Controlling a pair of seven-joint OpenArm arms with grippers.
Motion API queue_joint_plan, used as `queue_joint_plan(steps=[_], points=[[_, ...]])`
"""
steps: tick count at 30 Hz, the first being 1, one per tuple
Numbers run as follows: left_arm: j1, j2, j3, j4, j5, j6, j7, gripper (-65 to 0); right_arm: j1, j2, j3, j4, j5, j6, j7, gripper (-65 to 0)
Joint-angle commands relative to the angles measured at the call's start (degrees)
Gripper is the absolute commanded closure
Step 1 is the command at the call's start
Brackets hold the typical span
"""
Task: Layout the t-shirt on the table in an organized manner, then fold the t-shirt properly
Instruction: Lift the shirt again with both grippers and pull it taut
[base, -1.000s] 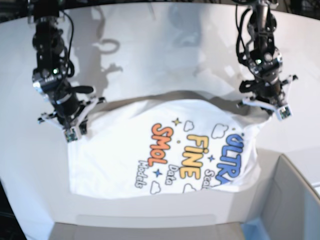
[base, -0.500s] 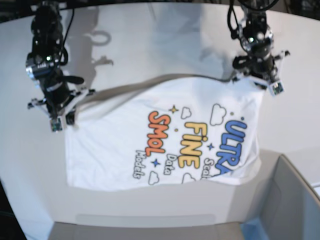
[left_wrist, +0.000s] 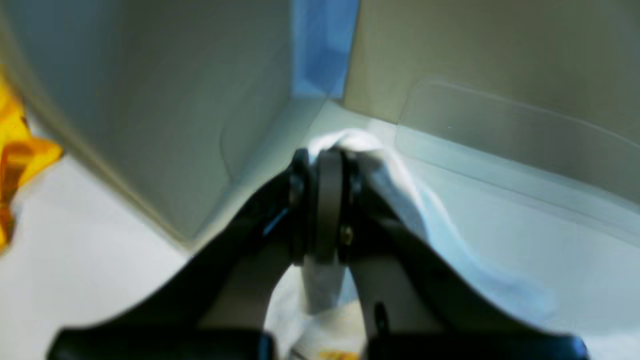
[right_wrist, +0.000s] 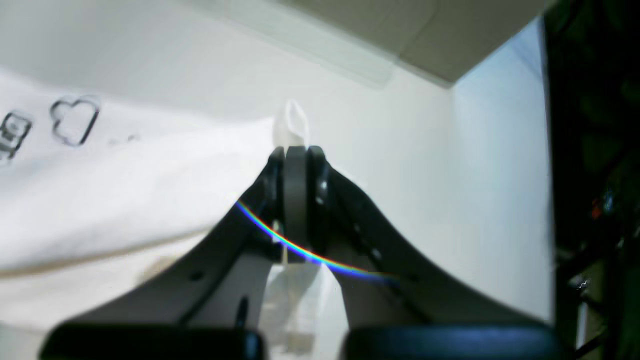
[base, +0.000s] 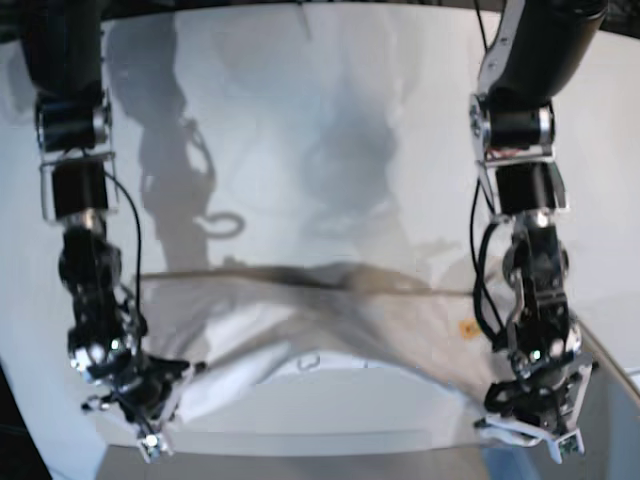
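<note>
1. White cotton t-shirt with a printed front hangs stretched between both arms at the near edge of the smooth white surface.
2. Left fingers and right fingers are each clamped on a shirt corner.
3. Layout step; judged next: drag flat, lower.
4. Both arms reach high above the table toward the near edge.
</note>
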Motion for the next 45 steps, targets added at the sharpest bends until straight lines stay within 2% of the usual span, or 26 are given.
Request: queue_joint_plan(steps=[1,5,8,11,14,17,21,27,33,40,45], points=[[-5.39,-0.65,1.81,-3.54,0.46,-0.22,-2.49,-1.0,5.13,0.70,-0.60,-2.43,-0.56,-0.33,2.39,0.0],[-17.52,-2.93,10.86,-20.33,0.37,-0.13,-8.20,-1.0,16.91,0.70,-3.06,-13.24,-0.56,-0.51,5.38,0.0],[-25.26,-2.93,13.24,-25.08,0.37,0.04,-11.54,-1.0,23.15,0.61,-1.92,-14.91,-0.47,-1.56,9.07,0.0],[-30.53,-3.02,13.15,-21.47,0.37,0.13,-11.45,-1.0,27.72,0.53,2.74,-11.31,-0.47,-6.05,11.09,0.0],[-31.76,-3.72,7.61,-8.37,0.37,0.22,-7.41,-1.0,27.72,0.35,8.28,-0.41,-0.47,-7.01,10.91,0.0],[-26.05,-4.07,3.65,7.98,0.55,-0.05,4.02,-1.0,22.09,0.79,10.13,10.76,-0.47,-6.93,7.49,0.0],[-13.30,-4.95,3.39,22.75,0.64,-0.13,9.21,-1.0,13.39,1.67,10.22,18.14,-0.47,-5.08,5.46,0.0],[11.67,-5.22,3.13,32.50,0.72,0.04,8.68,-1.0,-6.13,1.76,13.91,27.55,-0.74,-4.55,5.38,0.0],[30.48,-4.87,0.75,38.92,0.72,0.13,6.57,-1.0,-23.62,1.41,14.35,34.49,-0.56,-4.73,5.64,0.0],[43.49,-2.40,0.22,38.92,0.64,0.22,6.57,-0.7,-39.53,1.32,15.75,37.75,-0.56,-4.99,5.73,0.0],[50.61,-2.23,0.22,39.27,0.64,0.22,6.48,-0.5,-47.97,-2.02,22.35,41.97,-0.56,-4.99,5.73,0.0]])
